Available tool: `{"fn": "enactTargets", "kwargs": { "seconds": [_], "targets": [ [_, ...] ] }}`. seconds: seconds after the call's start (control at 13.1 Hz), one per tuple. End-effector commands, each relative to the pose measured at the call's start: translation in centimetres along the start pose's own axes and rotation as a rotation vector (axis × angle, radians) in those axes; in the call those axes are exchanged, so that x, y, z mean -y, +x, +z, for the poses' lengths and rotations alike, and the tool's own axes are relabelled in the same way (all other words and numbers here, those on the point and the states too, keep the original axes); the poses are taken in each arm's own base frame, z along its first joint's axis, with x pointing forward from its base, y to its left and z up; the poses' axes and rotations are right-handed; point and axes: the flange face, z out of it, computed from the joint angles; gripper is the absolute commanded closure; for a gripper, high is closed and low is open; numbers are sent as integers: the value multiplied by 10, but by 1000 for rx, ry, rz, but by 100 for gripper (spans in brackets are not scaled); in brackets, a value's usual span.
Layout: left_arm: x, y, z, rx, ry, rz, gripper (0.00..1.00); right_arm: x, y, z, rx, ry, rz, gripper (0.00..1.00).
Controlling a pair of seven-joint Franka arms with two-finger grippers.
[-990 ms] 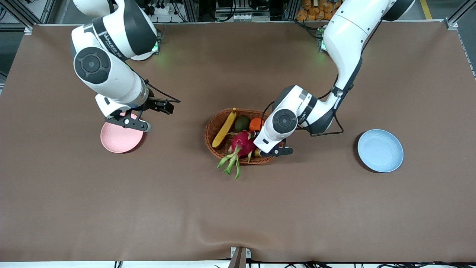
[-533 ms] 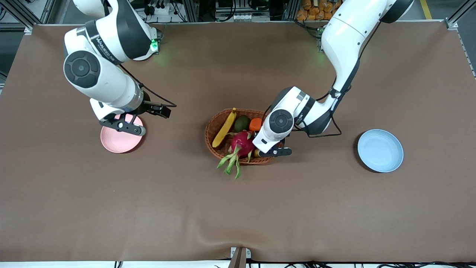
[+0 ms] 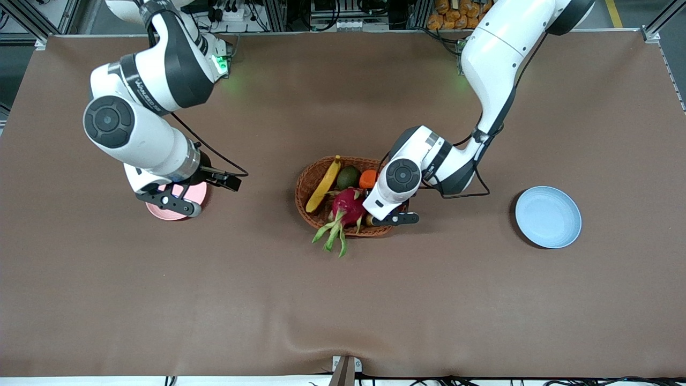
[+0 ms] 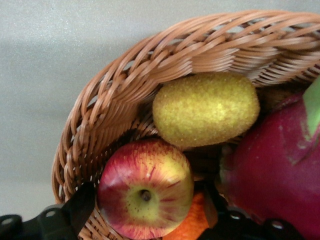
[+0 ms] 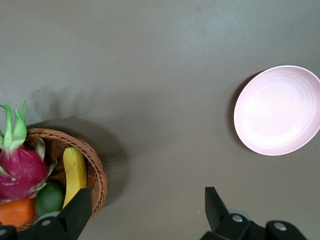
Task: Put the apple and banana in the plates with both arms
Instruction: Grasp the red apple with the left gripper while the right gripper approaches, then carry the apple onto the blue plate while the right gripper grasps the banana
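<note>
The apple (image 4: 145,195), red with yellow blotches, lies in the wicker basket (image 3: 303,187) against its wall; in the front view my left hand hides it. My left gripper (image 4: 147,212) is down in the basket, open. One finger touches the apple's side and the other stands a little off it. The banana (image 3: 323,185) leans along the basket's edge toward the right arm's end. My right gripper (image 3: 170,202) hangs open and holds nothing over the pink plate (image 3: 161,214). The blue plate (image 3: 548,217) sits bare toward the left arm's end.
The basket also holds a magenta dragon fruit (image 3: 347,206), an orange fruit (image 3: 368,178), a dark green fruit (image 3: 349,177) and a fuzzy yellow-brown fruit (image 4: 205,107) beside the apple. Brown cloth covers the table (image 3: 343,300).
My right arm has swung toward its end of the table, and its gripper now covers more of the pink plate. My left hand has stayed over the basket.
</note>
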Motion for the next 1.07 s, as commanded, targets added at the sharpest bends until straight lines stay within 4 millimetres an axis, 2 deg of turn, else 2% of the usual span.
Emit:
{"fn": "enactTargets", "kwargs": {
  "seconds": [0.0, 0.15, 0.38, 0.46, 0.53, 0.61, 0.69, 0.76, 0.84, 0.91, 0.99],
  "targets": [
    [-2, 5, -10, -27, -6, -19, 52, 23, -5, 9, 9, 13, 43, 0],
    [-6, -1, -40, -59, -20, -63, 58, 56, -35, 19, 14, -4, 93, 0],
    [2, 0, -81, -41, -14, -84, 59, 92, -60, 52, 37, -30, 104, 0],
    [5, -1, -103, -46, 1, -84, 59, 103, -68, 61, 47, -31, 105, 0],
    [7, -2, -113, -44, 14, -79, 60, 110, -73, 69, 51, -28, 122, 0],
    [16, 0, -127, -57, 13, -80, 61, 124, -86, 80, 54, -33, 128, 0],
    [36, 12, -134, -59, 10, -68, 64, 139, -102, 94, 57, -48, 141, 0],
    [55, 21, -142, -59, 10, -33, 73, 154, -116, 111, 51, -61, 161, 0],
    [76, 31, -145, -51, 12, 1, 73, 166, -126, 129, 46, -70, 184, 0],
    [97, 43, -149, -49, 8, 22, 73, 183, -144, 148, 36, -75, 190, 0],
    [115, 53, -149, -45, 6, 39, 73, 197, -160, 159, 22, -65, 207, 0]
  ]
}}
